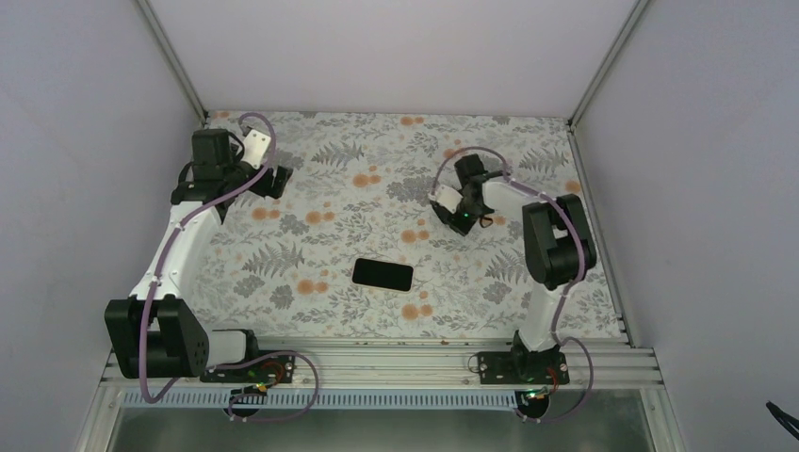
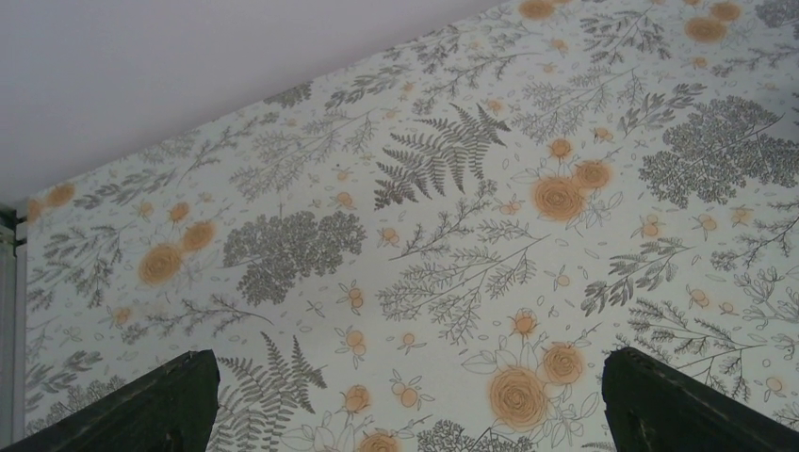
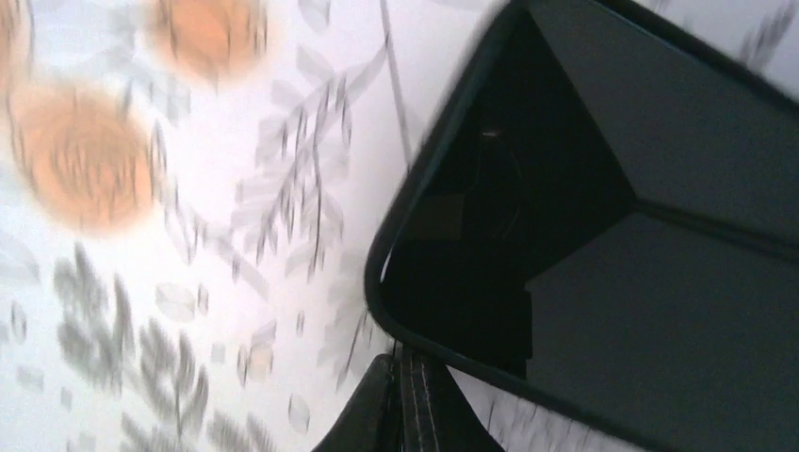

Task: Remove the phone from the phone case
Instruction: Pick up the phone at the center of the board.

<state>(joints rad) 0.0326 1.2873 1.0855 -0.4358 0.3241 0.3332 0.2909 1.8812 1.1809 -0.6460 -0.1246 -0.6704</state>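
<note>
A black phone (image 1: 382, 274) lies flat and screen up on the floral table cover, near the middle front. The right wrist view shows its dark glossy screen (image 3: 603, 217) framed by a black case rim (image 3: 377, 282). My right gripper (image 1: 464, 218) is shut, and nothing shows between its fingers. It is behind and to the right of the phone. In the blurred right wrist view the gripper (image 3: 407, 377) has its tips right at the case's rim; I cannot tell if they touch. My left gripper (image 1: 275, 179) is open and empty at the far left, and it shows in the left wrist view (image 2: 405, 414) over bare cloth.
The floral cover (image 1: 311, 245) spreads over the table. Grey walls stand on the left, back and right. A metal rail (image 1: 377, 363) with both arm bases runs along the near edge.
</note>
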